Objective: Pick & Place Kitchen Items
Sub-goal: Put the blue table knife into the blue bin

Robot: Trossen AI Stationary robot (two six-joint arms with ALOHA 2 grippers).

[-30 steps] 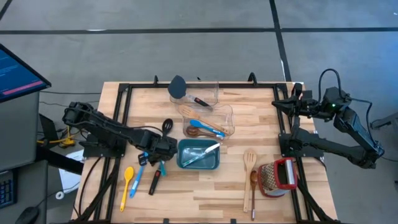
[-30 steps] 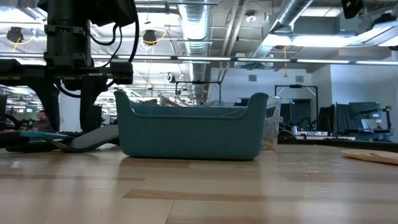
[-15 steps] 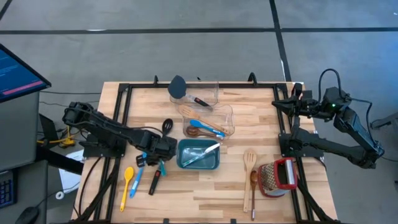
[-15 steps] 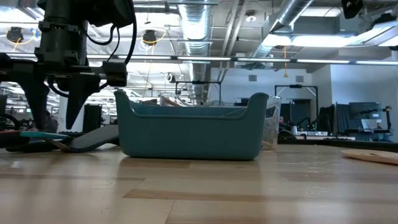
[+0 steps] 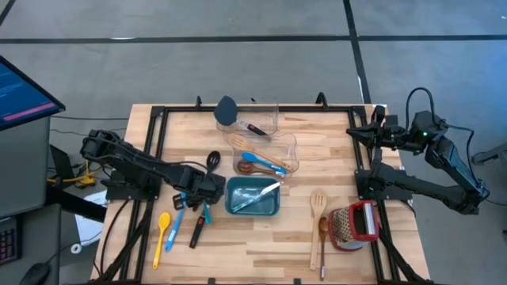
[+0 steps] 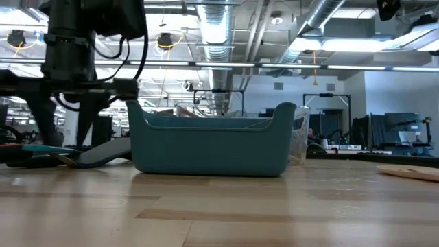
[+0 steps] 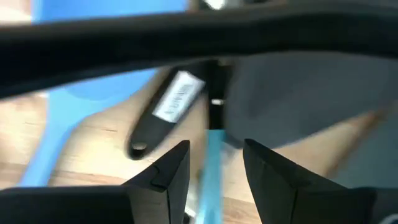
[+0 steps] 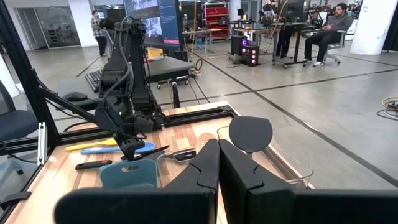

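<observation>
My left gripper (image 5: 201,201) hangs open just left of the teal bin (image 5: 253,197), low over a cluster of utensils. In the left wrist view its two fingers stand either side of a slim teal handle (image 7: 215,163) without visibly touching it. A black labelled handle (image 7: 166,112), a blue spoon (image 7: 65,121) and a grey spatula blade (image 7: 298,106) lie around it on the wood. The low view shows the gripper (image 6: 64,134) with its fingers spread just above the utensils (image 6: 62,155). A yellow spoon (image 5: 162,235) lies farther left. My right gripper (image 8: 217,163) is shut, parked at the table's right edge (image 5: 379,131).
The teal bin holds a utensil. Two clear containers (image 5: 269,152) behind it hold spoons and a dark spatula (image 5: 226,111). A black slotted spoon (image 5: 212,161) lies near the left arm. A pale slotted spatula (image 5: 318,204), a brown wooden spoon (image 5: 323,241) and a red-and-white grater (image 5: 353,225) lie to the right.
My left gripper has moved a little toward the table's left edge and come down toward the utensils beside the bin, staying open. The utensils have kept still.
</observation>
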